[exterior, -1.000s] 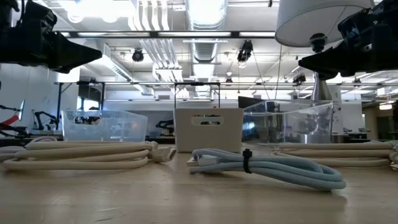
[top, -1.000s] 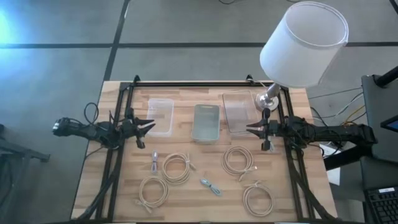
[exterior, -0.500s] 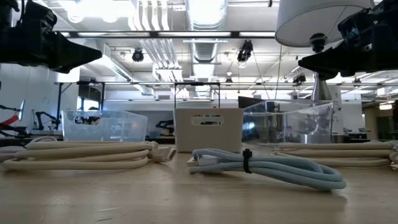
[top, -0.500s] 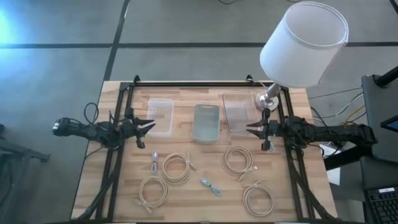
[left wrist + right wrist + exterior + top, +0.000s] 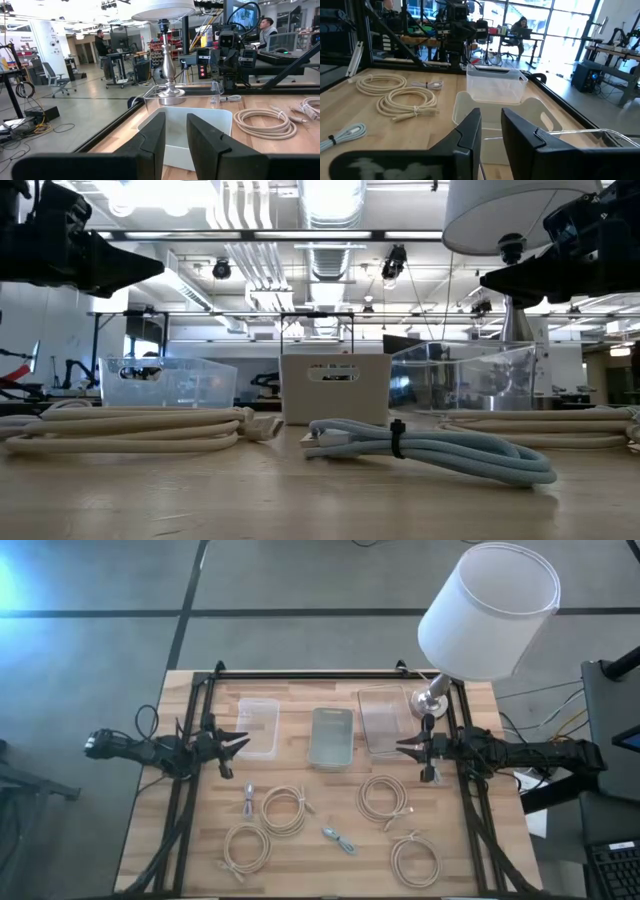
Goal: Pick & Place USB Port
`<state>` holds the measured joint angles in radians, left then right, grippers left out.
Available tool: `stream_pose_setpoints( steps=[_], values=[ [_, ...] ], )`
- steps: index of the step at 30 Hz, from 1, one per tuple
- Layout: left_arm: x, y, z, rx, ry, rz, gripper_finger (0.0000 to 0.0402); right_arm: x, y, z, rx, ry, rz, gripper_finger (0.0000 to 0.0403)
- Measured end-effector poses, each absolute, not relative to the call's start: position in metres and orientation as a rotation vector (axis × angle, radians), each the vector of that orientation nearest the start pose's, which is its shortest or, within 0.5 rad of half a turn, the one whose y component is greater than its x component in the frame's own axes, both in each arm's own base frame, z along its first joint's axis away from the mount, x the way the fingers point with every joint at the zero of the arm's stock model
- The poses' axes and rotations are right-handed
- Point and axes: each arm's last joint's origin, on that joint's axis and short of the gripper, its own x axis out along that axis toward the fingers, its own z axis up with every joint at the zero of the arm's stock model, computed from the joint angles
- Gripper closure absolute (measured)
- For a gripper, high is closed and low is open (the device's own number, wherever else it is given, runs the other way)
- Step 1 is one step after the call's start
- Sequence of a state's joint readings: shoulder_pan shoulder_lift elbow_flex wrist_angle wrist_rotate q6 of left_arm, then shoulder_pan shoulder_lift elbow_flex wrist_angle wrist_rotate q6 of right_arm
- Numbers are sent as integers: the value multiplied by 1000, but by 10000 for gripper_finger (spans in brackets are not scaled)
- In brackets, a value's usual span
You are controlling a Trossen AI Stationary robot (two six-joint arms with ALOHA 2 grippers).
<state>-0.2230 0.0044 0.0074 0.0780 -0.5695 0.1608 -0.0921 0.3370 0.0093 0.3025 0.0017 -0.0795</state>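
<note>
**Both hands waiting above the desk, nothing picked yet**

We see our left hand at the left of the frame and our right hand at the right, each hovering beside the row of three bins. Both are slightly parted and grasp nothing. The task's cables lie in the lower half of the desk: four cream coils, a short grey USB cable left of centre, and a pale blue bundled cable near the middle. To do this well, we should descend vertically over one bundle, straddle its tied middle, and lift before heading to a bin such as the centre bin.
</note>
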Motion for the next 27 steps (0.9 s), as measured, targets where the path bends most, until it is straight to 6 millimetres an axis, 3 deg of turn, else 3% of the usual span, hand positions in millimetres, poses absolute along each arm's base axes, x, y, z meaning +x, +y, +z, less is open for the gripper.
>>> stream_pose_setpoints(
  steps=[13, 27],
  values=[
    [94, -5, 173, 128, -47, 352, 321, 118, -11, 166, -78, 29, -93, 314],
    [94, -5, 173, 128, -47, 351, 321, 118, -11, 166, -78, 29, -93, 335]
  ],
)
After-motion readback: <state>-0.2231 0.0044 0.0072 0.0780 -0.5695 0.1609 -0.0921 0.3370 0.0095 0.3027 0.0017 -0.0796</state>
